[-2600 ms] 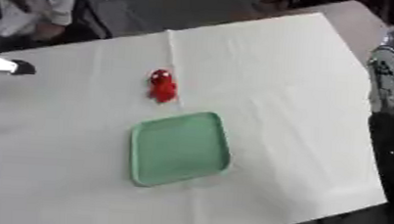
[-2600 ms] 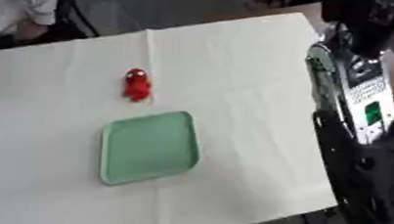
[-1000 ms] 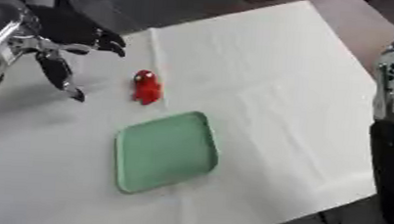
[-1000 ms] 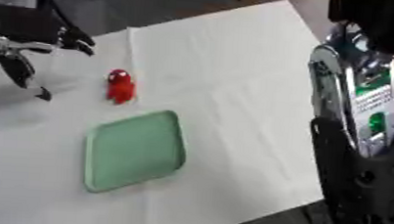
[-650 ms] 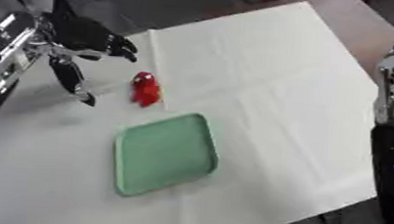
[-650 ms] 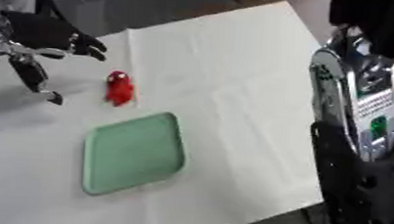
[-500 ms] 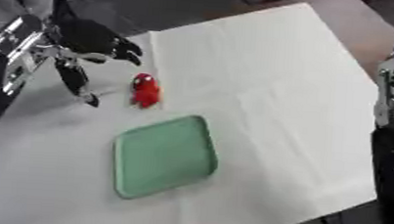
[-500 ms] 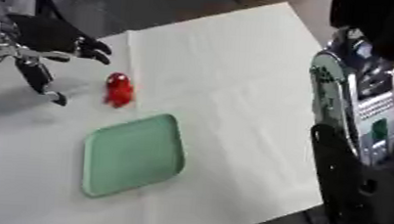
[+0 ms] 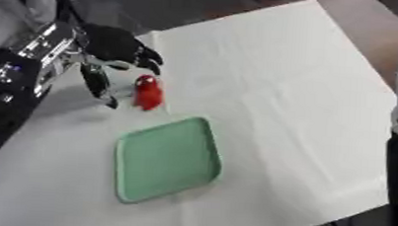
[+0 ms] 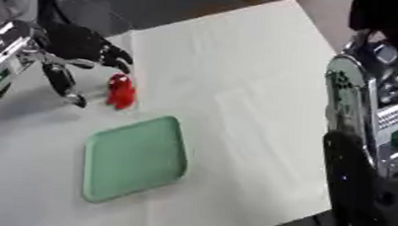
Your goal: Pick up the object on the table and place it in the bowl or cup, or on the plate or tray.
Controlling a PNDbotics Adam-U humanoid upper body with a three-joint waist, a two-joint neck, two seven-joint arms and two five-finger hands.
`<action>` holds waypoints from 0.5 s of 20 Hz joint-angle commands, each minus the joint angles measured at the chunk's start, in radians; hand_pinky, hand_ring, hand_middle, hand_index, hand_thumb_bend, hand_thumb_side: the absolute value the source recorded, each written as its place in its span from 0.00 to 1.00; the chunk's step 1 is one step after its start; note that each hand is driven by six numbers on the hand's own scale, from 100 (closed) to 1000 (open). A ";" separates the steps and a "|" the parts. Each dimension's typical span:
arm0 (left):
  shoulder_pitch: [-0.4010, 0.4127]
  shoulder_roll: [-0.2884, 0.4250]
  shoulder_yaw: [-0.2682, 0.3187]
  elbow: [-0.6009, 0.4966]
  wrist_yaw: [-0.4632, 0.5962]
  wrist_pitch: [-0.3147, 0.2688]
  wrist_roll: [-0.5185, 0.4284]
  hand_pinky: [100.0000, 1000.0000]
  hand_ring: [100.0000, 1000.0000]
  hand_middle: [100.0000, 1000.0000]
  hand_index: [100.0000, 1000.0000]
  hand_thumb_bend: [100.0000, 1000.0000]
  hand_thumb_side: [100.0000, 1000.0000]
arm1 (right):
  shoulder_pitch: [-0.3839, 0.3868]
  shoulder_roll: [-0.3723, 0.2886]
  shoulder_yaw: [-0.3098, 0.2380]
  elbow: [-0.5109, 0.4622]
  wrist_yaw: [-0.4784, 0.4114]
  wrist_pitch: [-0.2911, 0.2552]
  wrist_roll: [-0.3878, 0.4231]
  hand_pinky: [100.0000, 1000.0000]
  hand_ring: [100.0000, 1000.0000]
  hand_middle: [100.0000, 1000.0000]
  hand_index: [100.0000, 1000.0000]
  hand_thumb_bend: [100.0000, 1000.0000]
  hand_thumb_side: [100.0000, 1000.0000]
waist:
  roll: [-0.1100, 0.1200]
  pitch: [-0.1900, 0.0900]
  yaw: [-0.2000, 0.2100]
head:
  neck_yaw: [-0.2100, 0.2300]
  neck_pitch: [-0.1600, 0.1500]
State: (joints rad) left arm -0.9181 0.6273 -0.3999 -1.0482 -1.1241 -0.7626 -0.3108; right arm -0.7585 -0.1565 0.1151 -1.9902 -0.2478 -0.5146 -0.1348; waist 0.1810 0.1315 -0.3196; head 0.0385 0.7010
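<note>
One small red object, one green tray, one hand reaching in.

Nearest lies the green tray (image 9: 167,159) on the white table (image 9: 273,80), nothing on it. Just beyond its far edge stands the red object (image 9: 147,92), upright. The left hand (image 9: 111,48) hovers beside it, fingers spread and partly curled, holding nothing; the thumb (image 9: 94,81) points down just left of the object.

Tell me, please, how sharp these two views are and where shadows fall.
Left eye view: soft all over, the red object lacks detail; a grey shadow lies under the left hand. Right eye view: equally soft; the green tray shows no glare.
</note>
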 commanded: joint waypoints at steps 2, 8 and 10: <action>-0.027 0.013 0.031 0.013 -0.042 -0.002 0.016 0.64 0.68 0.88 0.90 0.69 0.13 | -0.027 0.009 0.006 -0.010 -0.010 -0.001 0.008 0.15 0.29 0.34 0.43 0.00 0.39 | -0.002 -0.007 -0.005 | 0.019 -0.020; -0.032 0.003 0.068 0.054 -0.123 0.032 0.049 0.64 0.66 0.85 0.88 0.68 0.12 | -0.037 0.013 0.009 -0.010 -0.016 -0.002 0.015 0.15 0.29 0.34 0.43 0.00 0.39 | 0.005 0.001 -0.013 | 0.025 -0.034; -0.032 -0.004 0.080 0.067 -0.149 0.038 0.067 0.63 0.65 0.85 0.88 0.68 0.12 | -0.040 0.015 0.010 -0.010 -0.018 -0.002 0.016 0.15 0.29 0.34 0.43 0.00 0.39 | 0.007 0.003 -0.016 | 0.034 -0.039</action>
State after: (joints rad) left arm -0.9246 0.6080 -0.3427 -0.9817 -1.2554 -0.7301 -0.2563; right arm -0.7731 -0.1479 0.1216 -1.9902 -0.2619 -0.5167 -0.1233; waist 0.1958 0.1482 -0.3366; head 0.0600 0.6811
